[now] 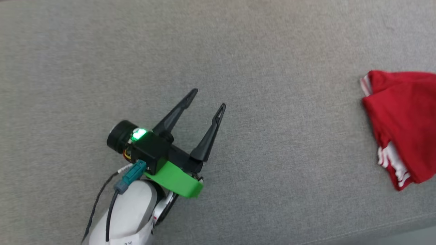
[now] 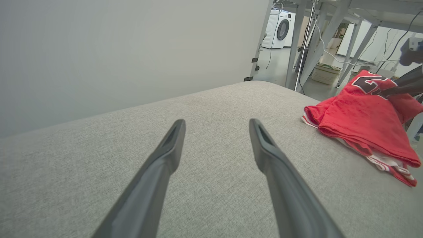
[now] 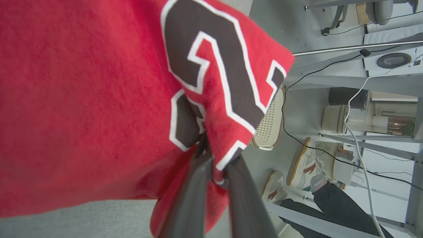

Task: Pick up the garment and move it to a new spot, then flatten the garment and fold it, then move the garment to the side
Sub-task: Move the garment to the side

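I am clenching the right gripper (image 3: 213, 162) on the garment (image 3: 82, 99), red cloth bunching at its tips and spreading beyond. The left gripper (image 1: 208, 98) is hanging released, garment well to its right. I'm judging a quick move best, folds still resting on the cushion (image 1: 238, 51).

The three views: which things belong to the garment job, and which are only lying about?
Job: garment, red, bunched on the grey surface; right gripper, shut on it; left gripper, open, apart from it.
Lying about: washing machine; pale basket; a person's shoe.
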Robot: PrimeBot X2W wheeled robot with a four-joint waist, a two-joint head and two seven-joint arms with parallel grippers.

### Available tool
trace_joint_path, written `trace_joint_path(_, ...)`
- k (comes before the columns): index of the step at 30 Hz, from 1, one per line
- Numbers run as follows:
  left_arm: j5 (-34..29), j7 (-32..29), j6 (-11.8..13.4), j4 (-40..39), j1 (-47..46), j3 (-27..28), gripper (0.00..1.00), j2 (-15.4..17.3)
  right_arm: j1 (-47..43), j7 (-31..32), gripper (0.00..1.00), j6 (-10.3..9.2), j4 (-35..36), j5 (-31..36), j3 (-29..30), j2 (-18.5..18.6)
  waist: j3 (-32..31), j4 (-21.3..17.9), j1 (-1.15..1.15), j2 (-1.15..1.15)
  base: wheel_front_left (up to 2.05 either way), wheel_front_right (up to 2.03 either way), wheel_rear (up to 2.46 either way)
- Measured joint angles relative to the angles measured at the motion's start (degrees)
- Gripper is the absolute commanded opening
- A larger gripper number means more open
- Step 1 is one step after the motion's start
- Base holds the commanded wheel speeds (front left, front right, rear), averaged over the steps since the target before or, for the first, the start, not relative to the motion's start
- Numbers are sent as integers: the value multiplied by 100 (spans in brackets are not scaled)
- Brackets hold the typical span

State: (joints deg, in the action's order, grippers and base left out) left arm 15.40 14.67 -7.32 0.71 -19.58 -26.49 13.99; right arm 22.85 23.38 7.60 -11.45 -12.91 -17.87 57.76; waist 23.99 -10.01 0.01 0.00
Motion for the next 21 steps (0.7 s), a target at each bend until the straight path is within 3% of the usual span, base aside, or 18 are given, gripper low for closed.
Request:
trace_joint_path(12, -66, 0, 0, -491, -441, -32, 100, 151, 650, -939, 0, 0, -1410, 731, 1145, -676, 901, -307, 0, 0, 0, 0, 0)
trace_joint_path(19, -80, 0, 2, -520, -475, -14, 100, 213, 878, -1158, 0, 0, -1809, 1037, 1389, -947, 1095, -253, 0, 0, 0, 0, 0)
trace_joint_path(20, -80, 0, 2, -522, -475, -12, 100, 216, 910, -1174, 24, 0, -1842, 1065, 1445, -1007, 1098, -237, 0, 0, 0, 0, 0)
trace_joint_path(21, -80, 0, 2, -520, -476, -11, 100, 216, 925, -1204, 100, 0, -1858, 1106, 1479, -1047, 1093, -227, 0, 0, 0, 0, 0)
